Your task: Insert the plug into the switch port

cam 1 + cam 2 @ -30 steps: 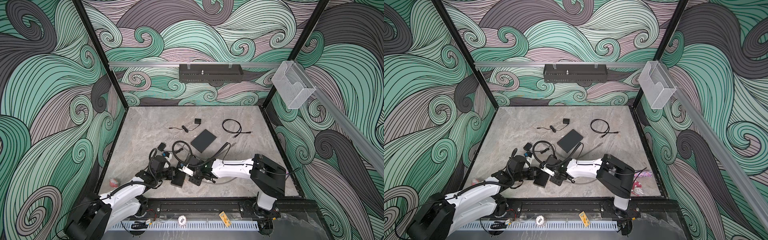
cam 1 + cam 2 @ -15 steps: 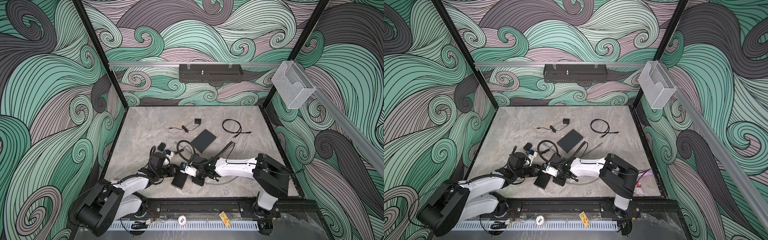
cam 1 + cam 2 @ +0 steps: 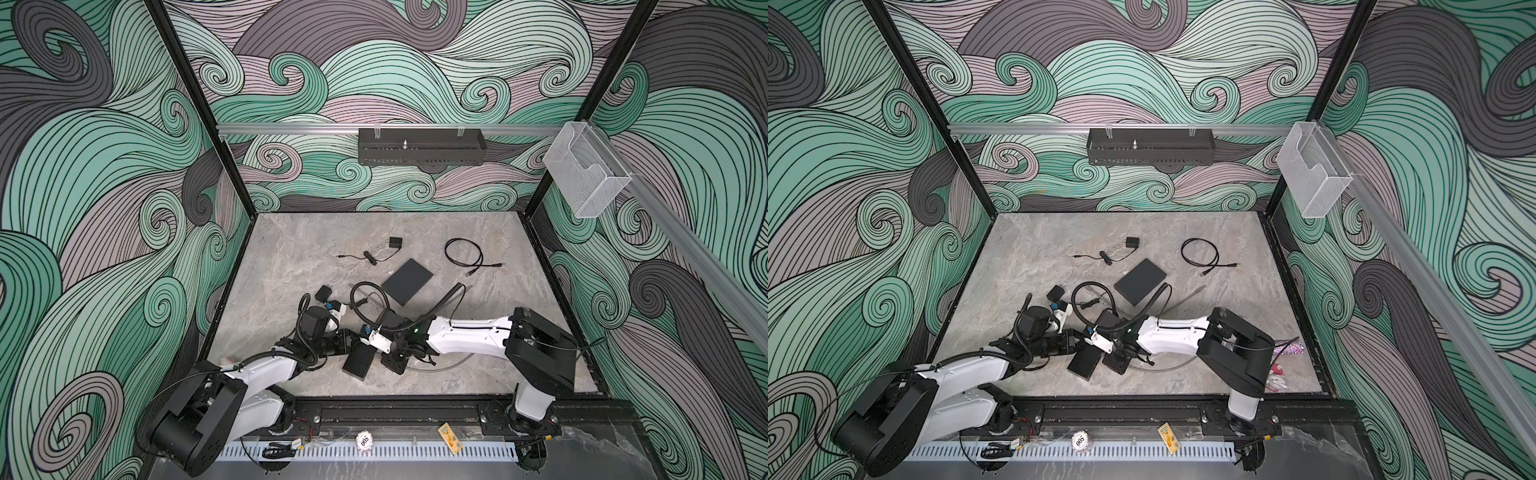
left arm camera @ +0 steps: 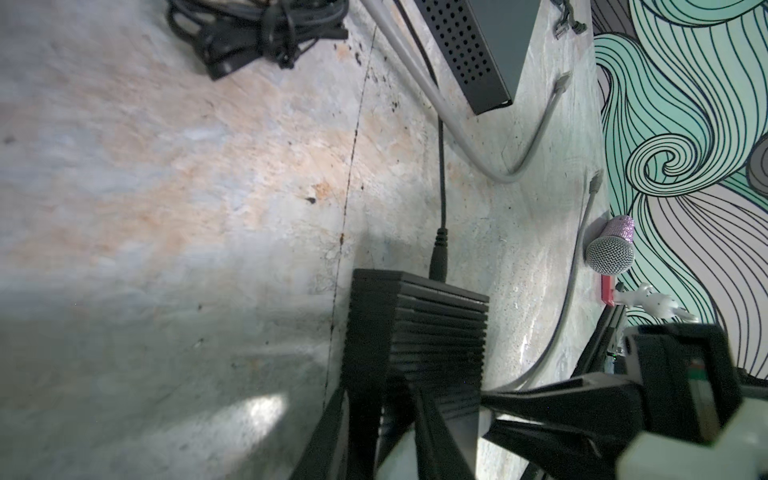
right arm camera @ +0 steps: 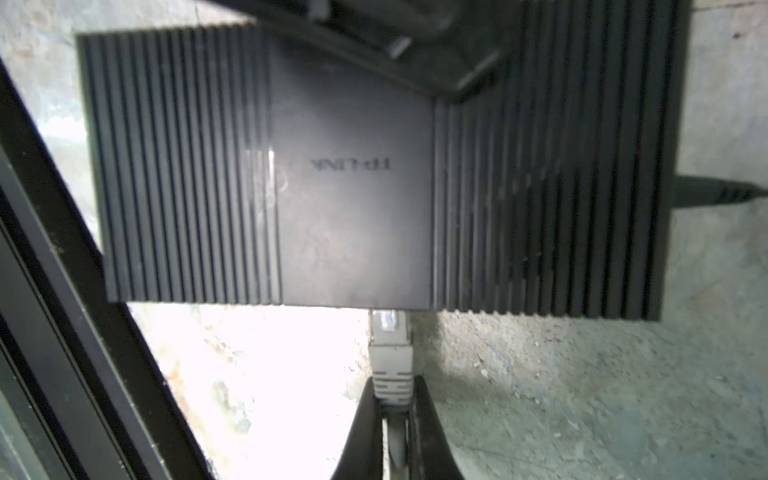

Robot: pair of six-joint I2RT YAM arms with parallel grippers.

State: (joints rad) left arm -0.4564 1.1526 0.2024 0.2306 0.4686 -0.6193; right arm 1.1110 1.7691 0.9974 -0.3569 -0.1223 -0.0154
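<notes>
The switch (image 3: 359,361) (image 3: 1086,361) is a small black ribbed box lying near the table's front middle. My left gripper (image 3: 352,338) (image 4: 380,415) is on one long side of the box, near its middle. From the right, my right gripper (image 3: 385,360) (image 5: 392,392) is shut on the grey plug (image 5: 390,353) by its boot. The plug's clear tip sits at the edge of the switch (image 5: 353,187), in line with a port. How deep it sits cannot be told. The grey cable (image 3: 432,366) trails back over the table.
A black power lead (image 4: 439,249) is plugged into the switch's far side. A larger flat black box (image 3: 407,280), a coiled black cable (image 3: 463,253) and two adapters (image 3: 395,242) (image 3: 323,294) lie behind. A microphone (image 3: 1287,347) lies at the right wall. The black front rail (image 3: 395,409) runs close by.
My left arm has folded in and its elbow has shifted, with the gripper staying at the switch. The right gripper with the plug has barely moved against the switch.
</notes>
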